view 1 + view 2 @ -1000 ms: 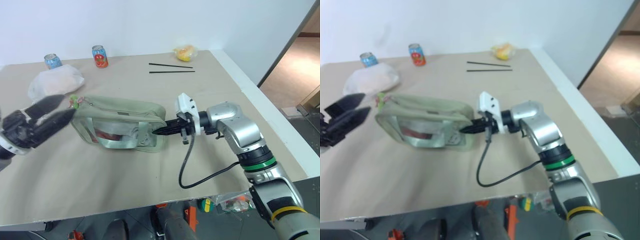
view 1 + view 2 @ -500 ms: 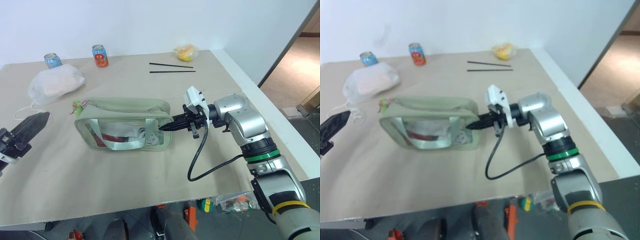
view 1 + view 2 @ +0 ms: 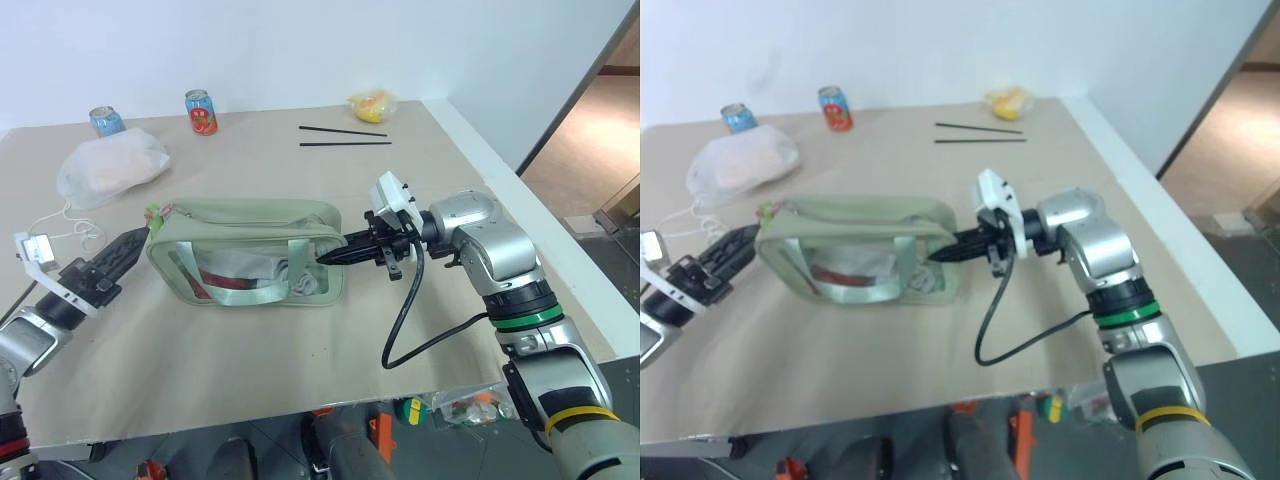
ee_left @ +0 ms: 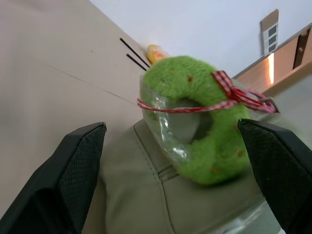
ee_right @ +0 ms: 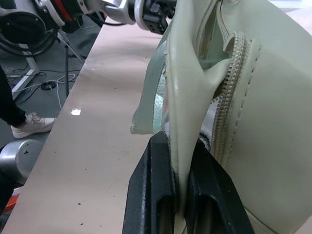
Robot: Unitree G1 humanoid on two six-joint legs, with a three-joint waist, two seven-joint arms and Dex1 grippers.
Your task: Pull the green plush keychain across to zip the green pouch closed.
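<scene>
The green pouch (image 3: 250,250), mid-table, is pinched at its right end by the right gripper (image 3: 328,257). The green plush keychain (image 4: 197,119), at its far-left corner, sits ungrasped between the spread fingers of the left gripper (image 3: 128,243); zipping apparently remains undone.

The left claw (image 4: 170,161) stood wide, the green plush keychain (image 4: 202,119) between its fingers. Bare tabletop (image 3: 200,370) lay beside it; the white bag (image 3: 110,165) sat behind.
</scene>
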